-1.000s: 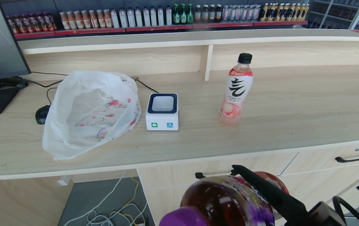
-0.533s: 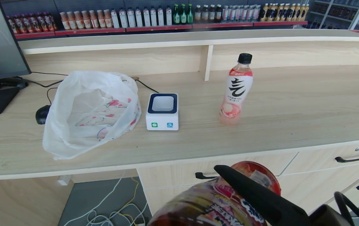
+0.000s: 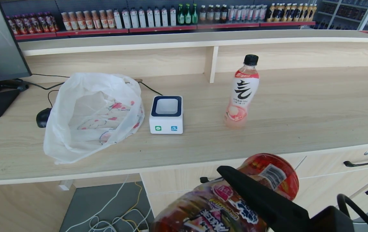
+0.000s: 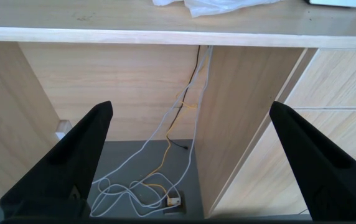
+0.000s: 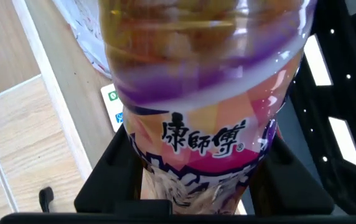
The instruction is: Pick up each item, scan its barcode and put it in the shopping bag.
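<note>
Judging from the surface [image 3: 299, 106], much is left: the bag [image 3: 90, 116], forward-left of the right pincer [image 3: 235, 190], has unclear contents; a tea bottle [image 3: 267, 175] is gripped there, apparently unscanned; a pink bottle [image 3: 242, 93] is left untouched ahead, near the scanner [image 3: 166, 114]. The left pincer [image 4: 190, 109] is spread wide, empty.

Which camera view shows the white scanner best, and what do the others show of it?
The head view: the scanner stands whole on the counter, between the shopping bag and the pink bottle. The left wrist view catches just the scanner's edge. The right wrist view shows the scanner's corner with icons behind the held bottle.
</note>
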Available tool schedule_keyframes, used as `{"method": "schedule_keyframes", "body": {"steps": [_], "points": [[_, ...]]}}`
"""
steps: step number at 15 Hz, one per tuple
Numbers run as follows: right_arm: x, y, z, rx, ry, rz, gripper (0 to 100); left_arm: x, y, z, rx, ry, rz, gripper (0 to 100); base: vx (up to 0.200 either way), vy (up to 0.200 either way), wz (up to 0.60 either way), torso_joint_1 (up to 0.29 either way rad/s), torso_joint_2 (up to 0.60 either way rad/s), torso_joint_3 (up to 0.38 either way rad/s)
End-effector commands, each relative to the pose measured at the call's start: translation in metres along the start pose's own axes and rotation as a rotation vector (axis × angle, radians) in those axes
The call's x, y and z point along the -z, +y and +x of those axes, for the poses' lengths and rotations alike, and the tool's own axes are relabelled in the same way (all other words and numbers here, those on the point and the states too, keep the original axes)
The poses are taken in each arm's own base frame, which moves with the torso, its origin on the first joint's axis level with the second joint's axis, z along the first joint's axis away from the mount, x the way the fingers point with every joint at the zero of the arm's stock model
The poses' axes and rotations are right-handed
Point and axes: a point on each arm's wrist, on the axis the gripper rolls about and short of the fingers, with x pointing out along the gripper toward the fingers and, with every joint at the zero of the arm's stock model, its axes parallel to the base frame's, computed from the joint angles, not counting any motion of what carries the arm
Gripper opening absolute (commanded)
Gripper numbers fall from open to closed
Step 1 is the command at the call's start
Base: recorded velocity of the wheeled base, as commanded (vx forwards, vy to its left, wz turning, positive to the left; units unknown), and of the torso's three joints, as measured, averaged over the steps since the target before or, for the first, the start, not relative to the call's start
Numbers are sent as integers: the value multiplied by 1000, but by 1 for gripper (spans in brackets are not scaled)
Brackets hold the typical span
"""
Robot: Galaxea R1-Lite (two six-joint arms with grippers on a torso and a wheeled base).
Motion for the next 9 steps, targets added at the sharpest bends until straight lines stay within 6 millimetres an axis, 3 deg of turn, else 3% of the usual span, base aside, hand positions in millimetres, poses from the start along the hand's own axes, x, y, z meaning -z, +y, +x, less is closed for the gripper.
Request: {"method": "schedule_keyframes", "body": {"steps": [1, 9], "points": [[-3, 1, 3, 4, -7, -33, 0, 0, 0, 0, -1, 1, 0, 100, 0, 0, 0, 0, 0, 0], [-16, 1, 3, 9, -158, -70, 0, 0, 0, 0, 0, 0, 0, 100, 0, 0, 0, 0, 0, 0]]}}
